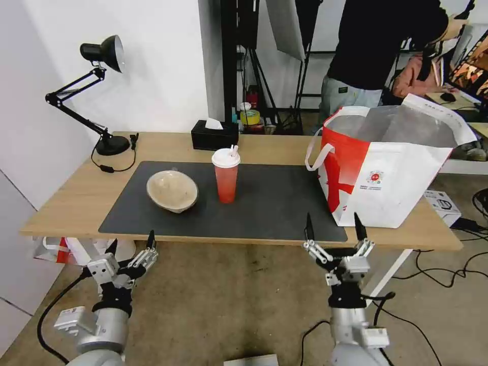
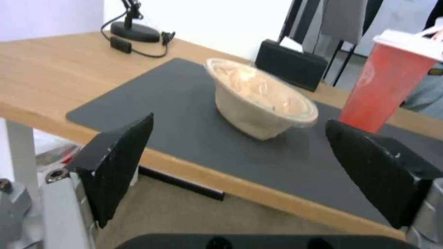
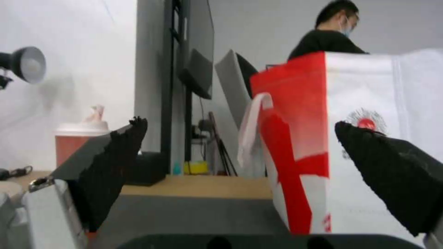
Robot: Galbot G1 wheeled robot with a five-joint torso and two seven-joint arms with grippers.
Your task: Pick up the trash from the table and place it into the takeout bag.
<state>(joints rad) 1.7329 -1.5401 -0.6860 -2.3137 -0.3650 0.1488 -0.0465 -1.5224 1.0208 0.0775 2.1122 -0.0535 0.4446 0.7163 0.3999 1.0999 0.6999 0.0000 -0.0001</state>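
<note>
On the light-wood table (image 1: 66, 198), a beige paper bowl (image 1: 172, 190) sits upright on the dark grey mat (image 1: 274, 203), and a red drink cup (image 1: 226, 175) with a white lid stands just right of it. The takeout bag (image 1: 386, 173), white with red panels and foil lining, stands open at the table's right end. My left gripper (image 1: 131, 245) hangs open at the front edge, left of the bowl (image 2: 258, 100), with the cup (image 2: 392, 76) beyond. Open too, my right gripper (image 1: 333, 227) sits at the front edge just in front of the bag (image 3: 351, 138).
A black tissue box (image 1: 214, 134) and a black desk lamp (image 1: 104, 91) with its cord stand along the table's far side. A small white-and-red plastic bag (image 1: 53, 249) hangs under the left end. Cables and a white box (image 1: 443, 203) lie on the floor at right.
</note>
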